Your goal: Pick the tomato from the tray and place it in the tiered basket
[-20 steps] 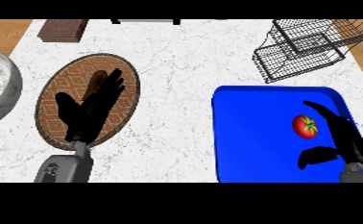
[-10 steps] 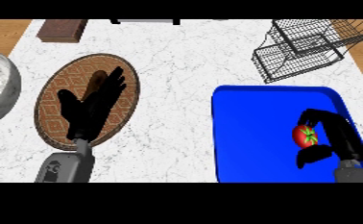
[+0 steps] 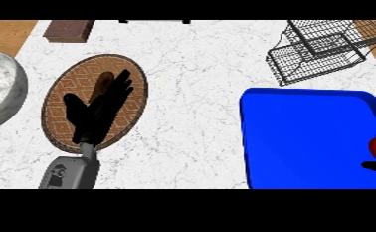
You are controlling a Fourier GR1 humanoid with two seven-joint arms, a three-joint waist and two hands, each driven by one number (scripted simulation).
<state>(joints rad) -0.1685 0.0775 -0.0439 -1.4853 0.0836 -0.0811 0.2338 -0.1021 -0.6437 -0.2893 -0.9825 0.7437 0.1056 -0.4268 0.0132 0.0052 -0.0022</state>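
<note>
Head view: looking steeply down.
Worktop (image 3: 198, 76): white marble, fills the frame.
Tray (image 3: 308, 141): blue, lower right.
Tiered basket (image 3: 317, 49): dark wire, upper right, apart from the tray.
Round mat (image 3: 70, 91): brown, left of centre.
Left hand (image 3: 99, 109): over the mat, fingers straight and apart, resting.
Tomato (image 3: 372, 148): red sliver at the right edge, over the tray.
Right hand (image 3: 369, 165): only a dark tip below the tomato; fingers cannot be told.

One tray (image 3: 308, 141), one tiered basket (image 3: 317, 51), one round mat.
</note>
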